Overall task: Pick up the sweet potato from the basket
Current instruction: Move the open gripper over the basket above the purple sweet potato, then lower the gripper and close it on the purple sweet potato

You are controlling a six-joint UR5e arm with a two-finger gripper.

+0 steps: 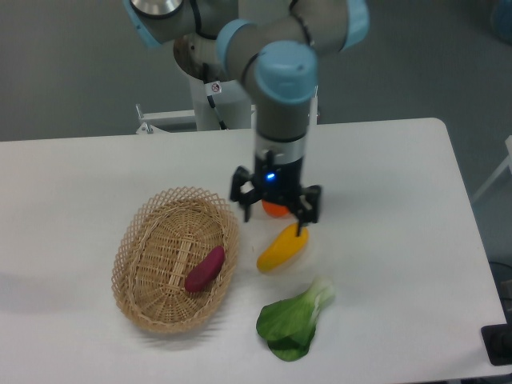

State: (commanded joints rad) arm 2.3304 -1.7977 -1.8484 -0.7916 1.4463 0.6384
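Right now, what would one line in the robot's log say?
phase: approach | fingers: open, empty, over orange fruit | sweet potato: in basket, untouched

single fixed view, set high in front of the table (400,264), looking down and across toward the arm's base (216,76) at the far edge. mid range: nearly the whole tabletop fits, left edge cropped. no second view to overlap.

White table (400,264) with rounded corners is filling most of the view, lit evenly, showing only soft shadows. Grey floor (72,72) is showing behind it, beyond the fingers. A dark object (498,344) is sitting at the lower right edge; identity unclear.
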